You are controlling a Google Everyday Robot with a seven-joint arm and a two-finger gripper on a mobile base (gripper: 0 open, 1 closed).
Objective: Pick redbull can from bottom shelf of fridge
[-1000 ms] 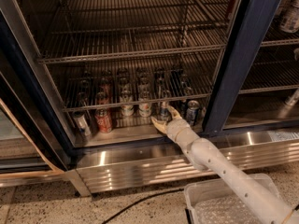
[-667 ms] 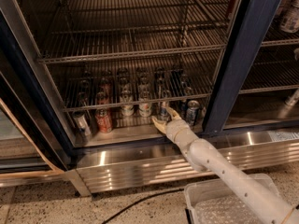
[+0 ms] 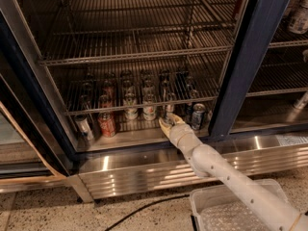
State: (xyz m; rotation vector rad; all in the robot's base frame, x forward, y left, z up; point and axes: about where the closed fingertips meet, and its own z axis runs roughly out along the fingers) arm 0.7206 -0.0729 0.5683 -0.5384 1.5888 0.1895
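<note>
While the cream-coloured jointed arm (image 3: 226, 174) comes in from the lower right, over a whitish plastic tub (image 3: 231, 208) and a thin black cable (image 3: 144, 207) on the speckled floor, its tool (image 3: 167, 121) sits just over the ribbed steel base of the big navy-framed fridge (image 3: 250, 57). It's right at the foot of the slim blue-and-silver redbull can (image 3: 168, 109), which stands upright on the pale metal bottom shelf (image 3: 130, 137). Honestly can't tell if the tool is clamped or apart. A darker navy can (image 3: 198, 116) stands just right of it, a red can (image 3: 107, 124) off to the left, with more cans behind.
</note>
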